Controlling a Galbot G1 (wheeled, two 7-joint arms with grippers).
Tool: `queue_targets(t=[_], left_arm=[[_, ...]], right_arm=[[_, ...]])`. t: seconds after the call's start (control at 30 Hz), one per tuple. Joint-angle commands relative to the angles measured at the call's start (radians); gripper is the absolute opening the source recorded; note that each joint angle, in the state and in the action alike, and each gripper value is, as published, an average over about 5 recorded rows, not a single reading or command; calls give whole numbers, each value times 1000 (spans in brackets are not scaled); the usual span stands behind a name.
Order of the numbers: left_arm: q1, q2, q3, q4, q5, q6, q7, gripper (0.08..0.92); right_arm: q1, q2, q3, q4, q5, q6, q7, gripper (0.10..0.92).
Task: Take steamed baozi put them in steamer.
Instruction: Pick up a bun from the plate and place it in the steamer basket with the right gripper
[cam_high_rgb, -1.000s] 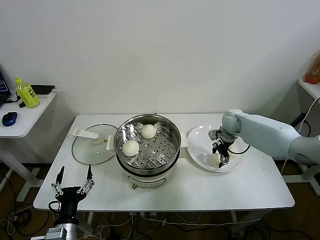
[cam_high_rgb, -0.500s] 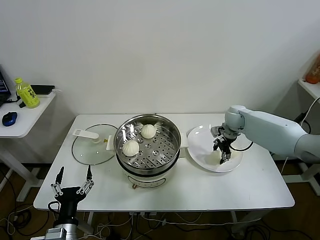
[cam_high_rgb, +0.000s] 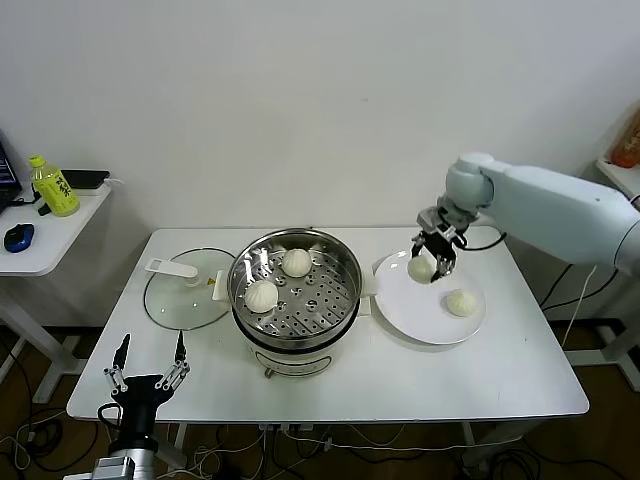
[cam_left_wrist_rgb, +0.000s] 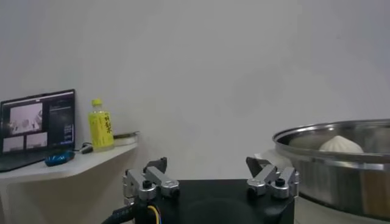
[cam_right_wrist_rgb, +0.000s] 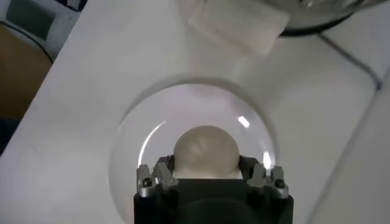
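One white table (cam_high_rgb: 480, 385) carries everything, with bare room along its front edge and at its right end. The steamer (cam_high_rgb: 296, 296) is the biggest thing on it — round, shiny steel on a white base, with a perforated tray holding two smooth domed baozi (cam_high_rgb: 262, 295) toward its left and back. A round glass lid (cam_high_rgb: 183, 288) lies flat just left of it, near the table's left edge; a white plate (cam_high_rgb: 430, 312) lies just right of it.

The right gripper (cam_high_rgb: 431, 253) hangs above the plate's back-left part, its fingers clamped on a third baozi (cam_high_rgb: 421, 268) lifted clear of the plate. A fourth baozi (cam_high_rgb: 461, 301) rests on the plate's right side, apart from the gripper.

The right wrist view adds what the head view cannot: the held bun (cam_right_wrist_rgb: 205, 150) sits snug between the two fingers, with the plate's glossy rim (cam_right_wrist_rgb: 128, 140) ringing it below. The left gripper (cam_high_rgb: 146, 378) is parked over the table's front-left corner, fingers spread apart — its wrist view shows the steamer's rim (cam_left_wrist_rgb: 341, 143) from the side, one bun peeking over it.
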Motion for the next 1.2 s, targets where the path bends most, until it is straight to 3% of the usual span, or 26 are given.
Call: queue_targets(t=[0.03,0.7,1.2], left_arm=[[5,-1,0,-6,5,2,-1,823],[4,-11,-13,-27,11,7,-7,823],[-8,-18,-19,-25,5,13,-11,823]], right_arm=[[278,88,-13,110,-4,214,-15,687],[168,407,67,192,-104,311,-7,687],[5,415,82,249,-305,431,18,687]])
